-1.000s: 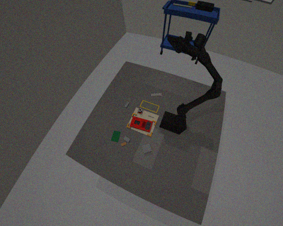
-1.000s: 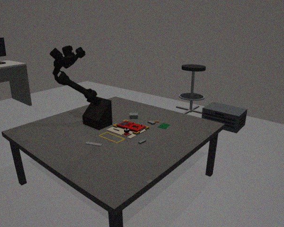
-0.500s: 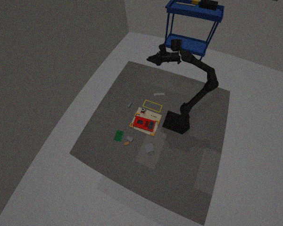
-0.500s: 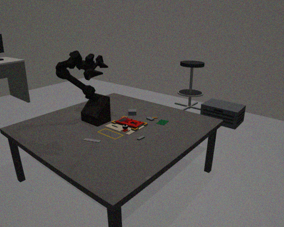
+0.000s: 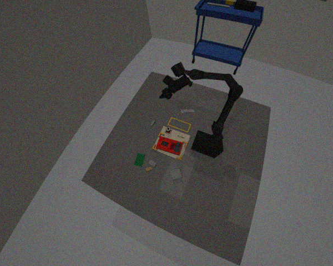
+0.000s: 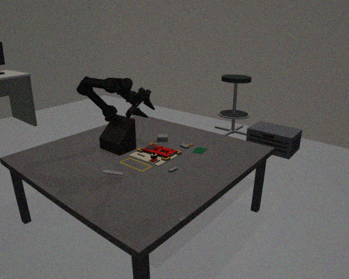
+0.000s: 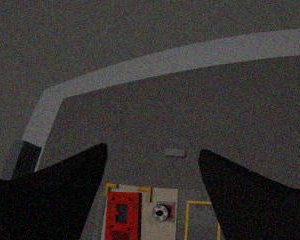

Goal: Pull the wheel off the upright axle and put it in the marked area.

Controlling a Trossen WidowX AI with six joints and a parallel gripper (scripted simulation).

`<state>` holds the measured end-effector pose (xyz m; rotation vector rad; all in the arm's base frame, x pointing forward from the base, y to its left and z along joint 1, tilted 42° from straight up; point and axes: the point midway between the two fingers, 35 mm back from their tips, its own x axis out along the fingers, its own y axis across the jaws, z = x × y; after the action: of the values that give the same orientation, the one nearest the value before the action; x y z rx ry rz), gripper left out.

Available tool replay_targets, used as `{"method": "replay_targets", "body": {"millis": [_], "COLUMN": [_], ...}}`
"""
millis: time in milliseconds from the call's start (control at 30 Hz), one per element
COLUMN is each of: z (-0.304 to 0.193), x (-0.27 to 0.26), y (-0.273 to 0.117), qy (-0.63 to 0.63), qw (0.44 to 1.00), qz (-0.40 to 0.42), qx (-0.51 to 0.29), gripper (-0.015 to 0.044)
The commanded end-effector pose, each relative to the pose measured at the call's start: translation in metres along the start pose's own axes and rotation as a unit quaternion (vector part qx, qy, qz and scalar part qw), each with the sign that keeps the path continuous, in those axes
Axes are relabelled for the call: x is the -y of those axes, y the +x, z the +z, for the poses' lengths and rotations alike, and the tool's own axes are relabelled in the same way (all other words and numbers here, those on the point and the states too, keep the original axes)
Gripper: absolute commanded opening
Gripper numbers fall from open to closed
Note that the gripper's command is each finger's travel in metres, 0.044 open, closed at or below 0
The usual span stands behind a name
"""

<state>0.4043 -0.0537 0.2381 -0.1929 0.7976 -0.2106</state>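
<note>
The wheel is small and dark with a pale hub. It sits above a small red base on the cream board, near one corner; the axle is mostly hidden by it. The marked area is a yellow outline on the table beside the board, with nothing in it. My gripper is open and empty, high above the table. Its fingers stand well apart, and the wheel shows low between them in the wrist view.
A red plate lies on the board between orange corner pieces. A pale bar and a small grey block lie near the outline. A green plate and a grey box lie beyond the board.
</note>
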Motion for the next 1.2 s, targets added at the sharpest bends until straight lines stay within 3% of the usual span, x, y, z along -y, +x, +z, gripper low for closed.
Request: {"method": "replay_targets", "body": {"millis": [0,267,500,833,1167], "z": [-0.037,-0.118,-0.19,-0.199,-0.241], "x": [-0.002,0.0,0.005,0.007,0.038], "y": [0.041,0.101,0.132,0.136,0.176], "qy": [0.005,-0.008,-0.053,-0.059,-0.06], "qw": [0.995,0.96,0.903,0.897,0.897], "qz": [-0.038,-0.133,-0.225,-0.234,-0.235], "qx": [-0.089,-0.248,-0.361,-0.371,-0.371], "gripper": [0.03,0.03,0.03,0.03,0.03]}}
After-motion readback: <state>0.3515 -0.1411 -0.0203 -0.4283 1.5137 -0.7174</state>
